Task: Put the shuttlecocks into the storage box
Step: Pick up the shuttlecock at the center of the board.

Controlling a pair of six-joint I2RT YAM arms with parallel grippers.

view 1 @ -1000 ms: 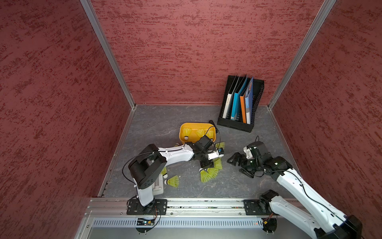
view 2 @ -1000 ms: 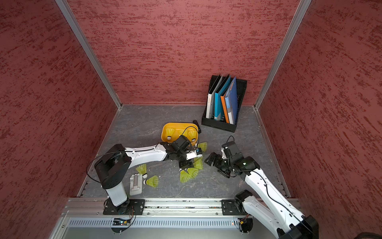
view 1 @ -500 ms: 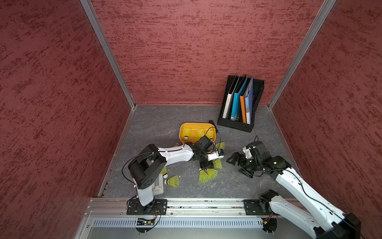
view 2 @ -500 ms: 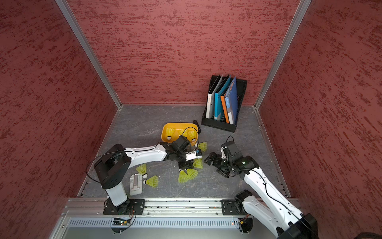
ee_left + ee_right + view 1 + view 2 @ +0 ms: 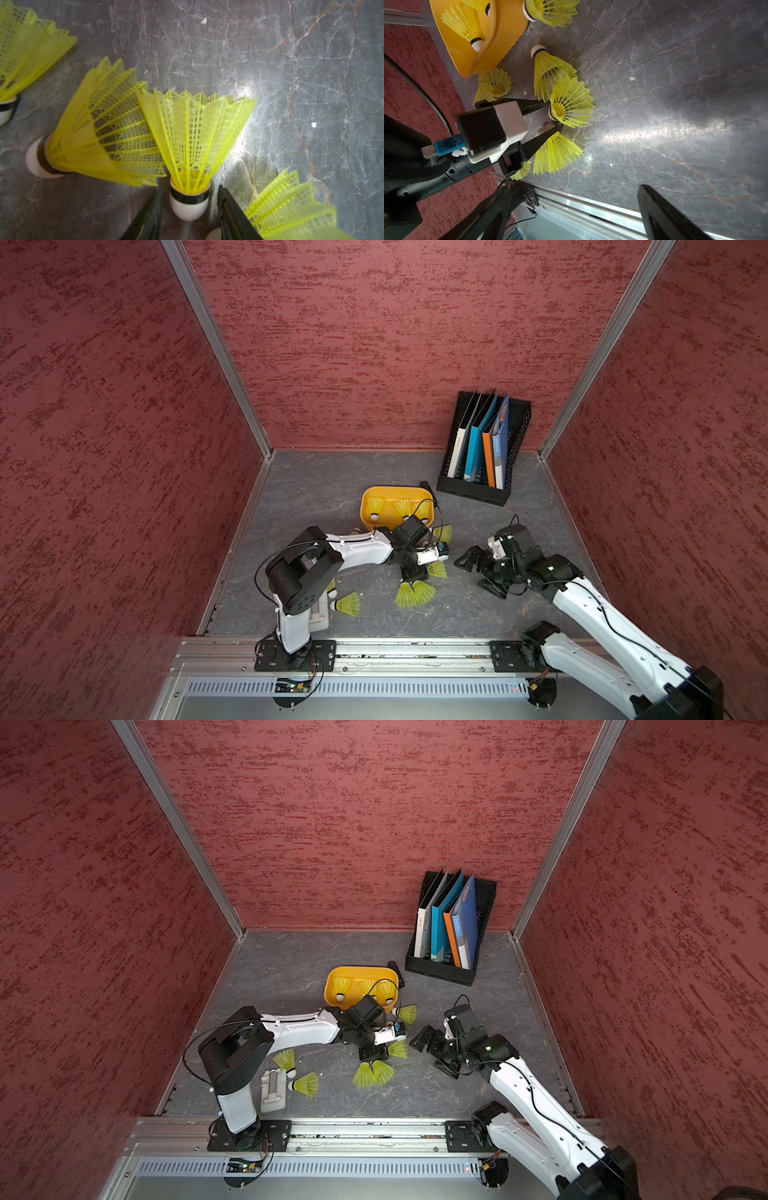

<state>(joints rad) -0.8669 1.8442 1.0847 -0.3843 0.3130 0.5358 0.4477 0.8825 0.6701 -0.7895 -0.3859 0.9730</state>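
shuttlecocks (image 5: 193, 135): neon yellow net skirts, white tips, black band
storage box (image 5: 390, 490): orange-yellow
surface (image 5: 311, 83): grey, pale veined marbling
my left claw (image 5: 189, 193): black
walls (image 5: 374, 344): mottled red

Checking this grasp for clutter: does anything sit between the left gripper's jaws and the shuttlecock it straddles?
Nothing visible does. The left gripper flanks the white tip of the shuttlecock, with bare table in both gaps. A neighbouring shuttlecock overlaps its skirt, and another shuttlecock lies just outside one jaw.
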